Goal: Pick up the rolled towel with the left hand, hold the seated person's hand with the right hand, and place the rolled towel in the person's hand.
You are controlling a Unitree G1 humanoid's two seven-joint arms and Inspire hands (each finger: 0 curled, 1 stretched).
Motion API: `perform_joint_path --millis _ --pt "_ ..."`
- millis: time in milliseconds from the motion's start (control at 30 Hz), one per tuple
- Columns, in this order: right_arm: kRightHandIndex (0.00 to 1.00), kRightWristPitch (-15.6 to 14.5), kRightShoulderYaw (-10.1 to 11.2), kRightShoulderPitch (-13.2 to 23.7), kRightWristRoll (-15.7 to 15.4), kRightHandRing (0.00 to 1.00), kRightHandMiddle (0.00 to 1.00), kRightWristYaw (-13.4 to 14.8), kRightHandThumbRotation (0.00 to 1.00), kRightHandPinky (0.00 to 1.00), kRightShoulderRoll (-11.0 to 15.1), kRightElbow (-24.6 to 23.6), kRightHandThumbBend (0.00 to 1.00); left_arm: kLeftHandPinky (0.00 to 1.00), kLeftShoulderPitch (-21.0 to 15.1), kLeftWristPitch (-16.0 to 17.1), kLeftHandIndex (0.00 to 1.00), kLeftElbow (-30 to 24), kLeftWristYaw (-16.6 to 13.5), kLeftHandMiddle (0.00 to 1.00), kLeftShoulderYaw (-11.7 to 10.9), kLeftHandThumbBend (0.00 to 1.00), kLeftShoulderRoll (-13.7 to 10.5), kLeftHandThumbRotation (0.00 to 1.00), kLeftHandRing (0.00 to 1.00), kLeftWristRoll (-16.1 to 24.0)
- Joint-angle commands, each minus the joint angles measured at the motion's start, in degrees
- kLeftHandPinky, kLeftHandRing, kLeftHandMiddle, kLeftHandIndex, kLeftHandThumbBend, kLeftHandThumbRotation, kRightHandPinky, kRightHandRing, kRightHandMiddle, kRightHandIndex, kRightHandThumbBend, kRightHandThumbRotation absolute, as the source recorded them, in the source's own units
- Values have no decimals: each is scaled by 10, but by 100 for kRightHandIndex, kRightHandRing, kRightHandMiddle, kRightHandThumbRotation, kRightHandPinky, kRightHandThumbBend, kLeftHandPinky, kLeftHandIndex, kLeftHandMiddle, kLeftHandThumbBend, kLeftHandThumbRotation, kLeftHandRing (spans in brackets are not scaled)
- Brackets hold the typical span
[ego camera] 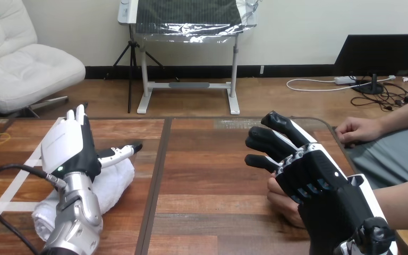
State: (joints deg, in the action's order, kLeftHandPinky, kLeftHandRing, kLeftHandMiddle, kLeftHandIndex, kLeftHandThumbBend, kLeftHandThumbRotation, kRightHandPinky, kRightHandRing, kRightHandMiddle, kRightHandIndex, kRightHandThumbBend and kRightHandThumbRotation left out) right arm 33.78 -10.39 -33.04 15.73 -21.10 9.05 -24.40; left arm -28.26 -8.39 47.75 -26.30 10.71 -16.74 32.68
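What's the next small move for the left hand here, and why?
Probably close the left hand round the rolled towel. Its fingers reach out past the far side of the towel, which lies on the table ungripped, so nothing can be lifted yet. The right hand lies over the person's hand, fingers not curled round it.

White rolled towel (116,179) — lying at left
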Motion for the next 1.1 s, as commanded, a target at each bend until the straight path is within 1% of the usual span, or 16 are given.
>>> perform_joint_path --millis 0,433,800,1067 --pt "87 11 1 21 2 86 85 3 100 80 -8 -5 97 95 -55 -6 97 12 4 100 14 97 -10 54 98 11" --pt "87 12 1 19 3 85 84 5 100 79 -8 -8 98 96 -87 -27 98 67 26 100 33 97 -9 56 100 10" --pt "86 10 0 17 7 85 83 4 100 78 -7 -12 98 97 -108 -37 99 97 48 100 41 96 -4 56 100 5" --pt "86 9 1 15 7 84 83 5 100 77 -6 -15 99 96 -120 -35 98 115 61 100 38 96 2 53 99 -6"
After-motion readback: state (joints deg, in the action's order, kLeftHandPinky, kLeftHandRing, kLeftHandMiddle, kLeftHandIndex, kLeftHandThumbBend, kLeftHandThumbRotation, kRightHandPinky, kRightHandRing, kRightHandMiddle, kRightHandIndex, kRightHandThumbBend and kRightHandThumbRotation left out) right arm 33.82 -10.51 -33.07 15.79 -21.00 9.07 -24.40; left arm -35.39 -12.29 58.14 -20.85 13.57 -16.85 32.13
